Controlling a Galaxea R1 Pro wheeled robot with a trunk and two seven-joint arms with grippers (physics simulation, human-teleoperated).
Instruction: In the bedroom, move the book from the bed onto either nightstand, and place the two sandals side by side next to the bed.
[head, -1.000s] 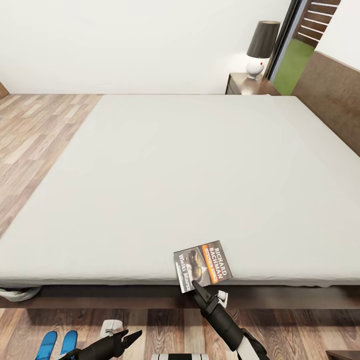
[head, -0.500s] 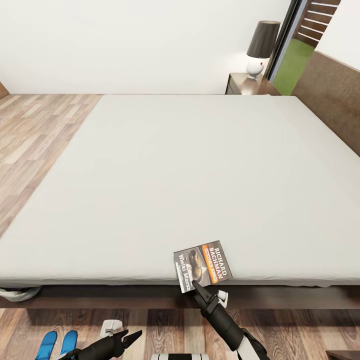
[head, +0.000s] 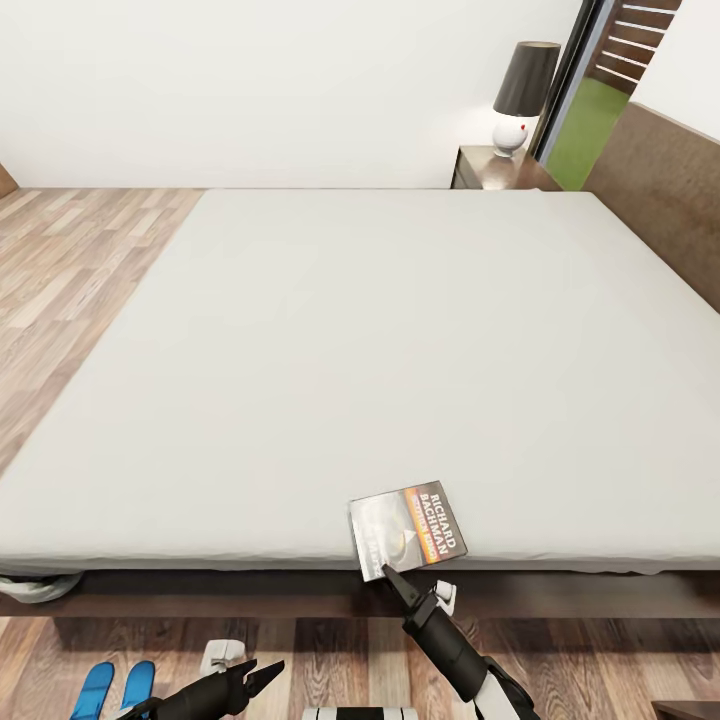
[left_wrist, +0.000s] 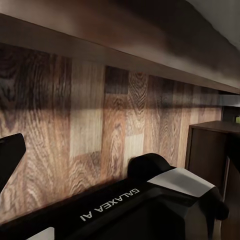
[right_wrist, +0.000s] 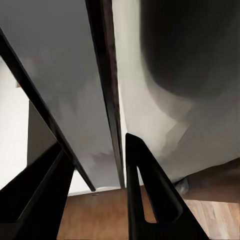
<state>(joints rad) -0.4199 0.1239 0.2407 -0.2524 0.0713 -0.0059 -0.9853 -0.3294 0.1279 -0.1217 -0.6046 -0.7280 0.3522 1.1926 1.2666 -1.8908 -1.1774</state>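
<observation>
Sandals (head: 112, 688), both bright blue, are lying side by side on the wood floor (head: 70, 270) at the near left, just in front of the bed (head: 350, 350), so that half of the job is looking done. The left pincer (head: 262, 676) is hanging low beside them with its fingers wide open, holding nothing and parked out of the way.

The right pincer (head: 392, 577) is reaching up to the near edge of the mattress and meeting the near corner of the book (head: 405, 530), which is lying at that edge with its near end tipped up. From the wrist view the fingers (right_wrist: 150, 200) are parted with the thin edge running between them, though whether they are pinching it I cannot tell.

Farther off, at the far right by the headboard (head: 660, 200), the nightstand (head: 500, 172) is carrying a lamp (head: 520, 95), probably where the book is going.
</observation>
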